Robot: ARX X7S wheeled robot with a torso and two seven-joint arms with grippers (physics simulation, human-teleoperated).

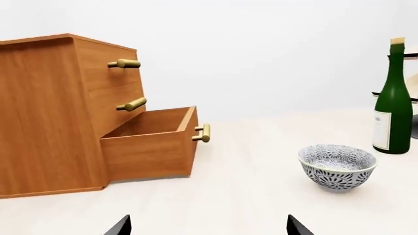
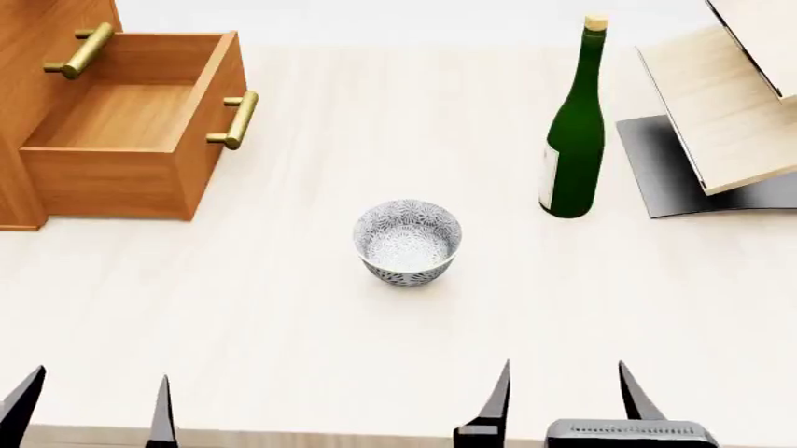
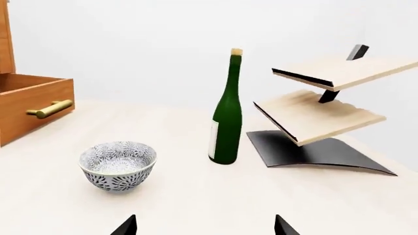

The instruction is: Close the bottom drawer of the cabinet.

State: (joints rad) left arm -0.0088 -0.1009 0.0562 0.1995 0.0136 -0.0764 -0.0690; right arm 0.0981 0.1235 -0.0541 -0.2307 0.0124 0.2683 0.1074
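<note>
The orange-brown cabinet (image 1: 46,112) stands at the table's far left, also seen in the head view as the cabinet (image 2: 32,84). Its bottom drawer (image 1: 153,142) is pulled out, empty, with a brass bar handle (image 1: 204,132) on its plain front; from above the bottom drawer (image 2: 125,140) shows its open inside. My left gripper (image 2: 93,406) hovers open near the table's front edge, well short of the drawer. My right gripper (image 2: 563,397) is open too, at the front right. Both hold nothing. In the wrist views only the tips of the left gripper (image 1: 209,225) and right gripper (image 3: 203,225) show.
A patterned bowl (image 2: 408,241) sits mid-table between the grippers and the drawer. A green wine bottle (image 2: 574,131) stands at the right, next to a pale slanted wooden rack (image 2: 729,103) on a dark base. The two upper drawers (image 1: 107,73) are shut.
</note>
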